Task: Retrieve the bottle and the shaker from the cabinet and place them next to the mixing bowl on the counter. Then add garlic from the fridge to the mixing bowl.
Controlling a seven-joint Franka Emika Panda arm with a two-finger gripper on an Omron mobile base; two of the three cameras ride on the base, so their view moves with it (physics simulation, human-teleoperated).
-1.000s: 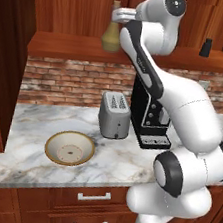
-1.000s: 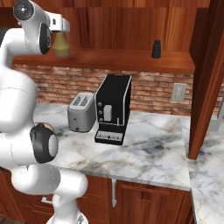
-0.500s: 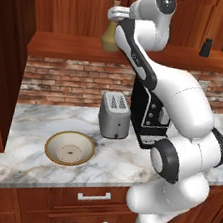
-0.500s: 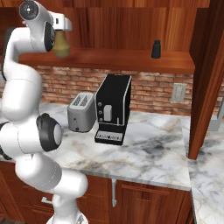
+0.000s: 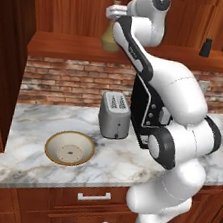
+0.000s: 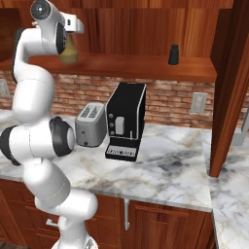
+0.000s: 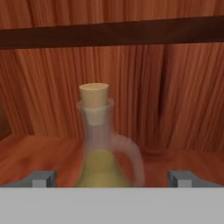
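Left base view: one bottle (image 5: 110, 38) stands upright on the plank shelf of the cabinet (image 5: 67, 46), at the shelf's left-centre, partly hidden behind the raised arm. One shaker (image 5: 206, 47) stands on the same shelf, well apart to the right. One mixing bowl (image 5: 70, 148) lies on the marble tabletop (image 5: 20, 160), left of one toaster (image 5: 115, 115). One black coffee machine (image 5: 139, 112) stands just beside the toaster, largely covered by the arm. Two drawer fronts with silver handles (image 5: 93, 197) sit below the tabletop.

Right base view: the arm reaches up to the shelf; the bottle (image 6: 69, 52) shows as an olive-tan base just behind the wrist. The shaker (image 6: 173, 55) stands alone further right along the shelf. On the tabletop (image 6: 165, 170), the toaster (image 6: 91, 124) and the coffee machine (image 6: 126, 120) stand side by side. Two wall sockets are set in the brick backsplash.

Hand view: the hand (image 7: 111, 179) is spread wide, one fingertip at each lower corner, pinching nothing. The bottle (image 7: 101, 148) stands upright between and beyond the fingertips (image 7: 41, 179), its cork stopper on and side handle to the right. It rests on the shelf clear of the cabinet (image 7: 175, 87) back panel.
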